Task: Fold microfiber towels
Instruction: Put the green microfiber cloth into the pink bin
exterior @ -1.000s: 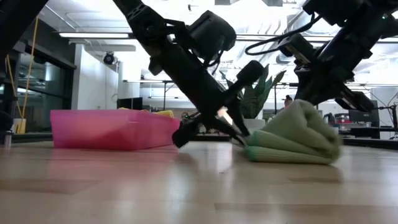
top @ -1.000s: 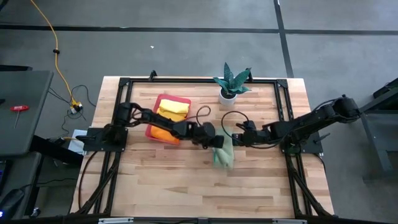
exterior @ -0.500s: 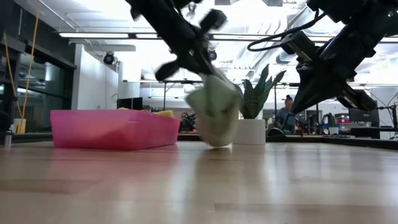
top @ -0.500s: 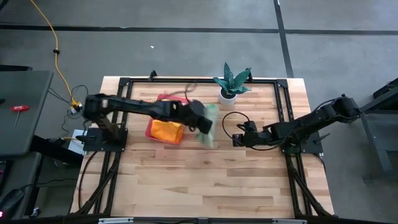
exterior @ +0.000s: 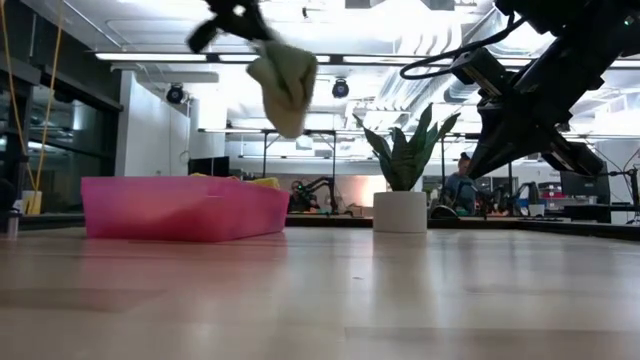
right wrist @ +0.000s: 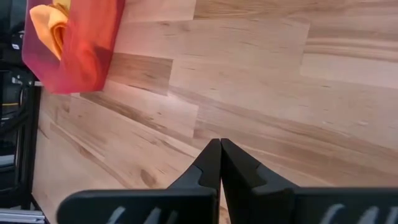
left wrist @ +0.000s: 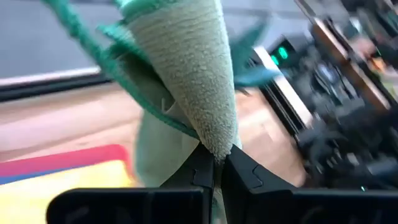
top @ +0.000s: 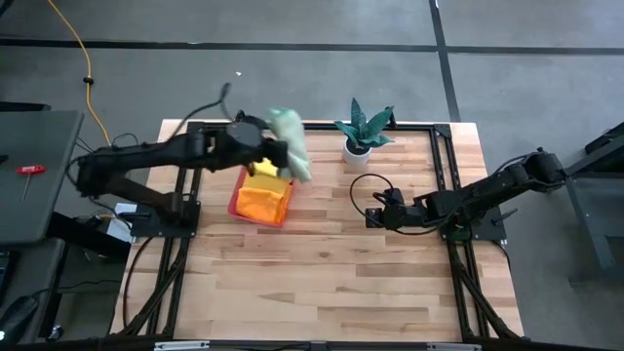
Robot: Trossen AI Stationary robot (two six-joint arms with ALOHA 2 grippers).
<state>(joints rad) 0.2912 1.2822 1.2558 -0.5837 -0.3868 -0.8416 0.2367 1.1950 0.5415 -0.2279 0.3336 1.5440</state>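
From above, the left gripper (top: 276, 146) carries the pale green towel (top: 290, 154) above the pink tray (top: 237, 207). At bench level, the towel (exterior: 284, 84) hangs high. Left wrist: jaws clamped on cloth. Right gripper (right wrist: 220, 163), jaws closed, empty. Next, likely lowering it onto the stack.

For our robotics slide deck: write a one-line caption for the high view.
Left gripper carries the pale green towel above the pink tray; right gripper waits shut over the table.

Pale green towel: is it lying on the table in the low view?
No, the pale green towel hangs in the air, pinched by the left gripper, well above the pink tray.
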